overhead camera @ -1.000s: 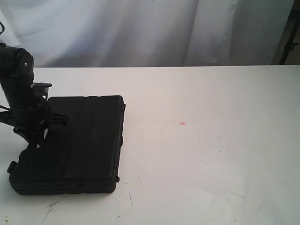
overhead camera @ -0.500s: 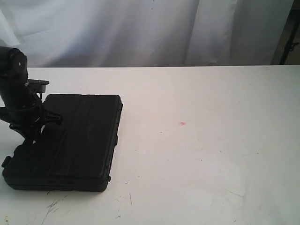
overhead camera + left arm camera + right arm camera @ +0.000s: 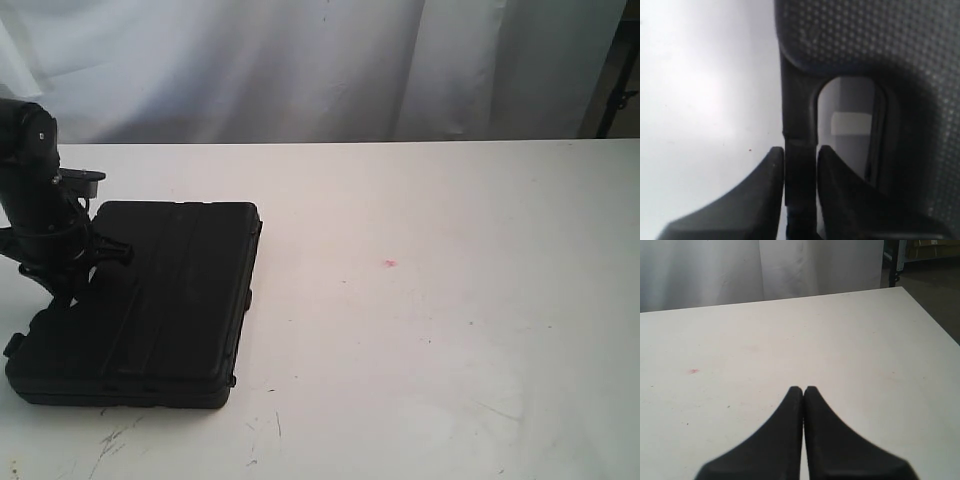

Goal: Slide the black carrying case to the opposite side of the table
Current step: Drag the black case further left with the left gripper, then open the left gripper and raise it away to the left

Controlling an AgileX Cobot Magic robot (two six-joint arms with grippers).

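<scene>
- You are looking at a wide white table that fills most of the scene, with a pale draped cloth hanging behind its far edge.
- Nearest you, faint dark scuffs mark the front left of the tabletop, just in front of the case.
- The case lies flat on the left part of the table, lid up. Its ribs run front to back and small latches sit along its right-hand edge.
- Your left gripper is opening around the case's handle bar. One finger sits outside the bar and the other sits inside the handle cutout, and both are easing off the bar.
- In the exterior view the left arm comes down over the case's left side, where the handle is.
- Your right gripper has its fingertips pressed together with nothing between them, and it points out over bare tabletop.
- Farther across, a tiny red dot sits to the right of the case and well apart from it.
- At the far right, beyond the table's back corner, a dark stand shows beside the cloth.
</scene>
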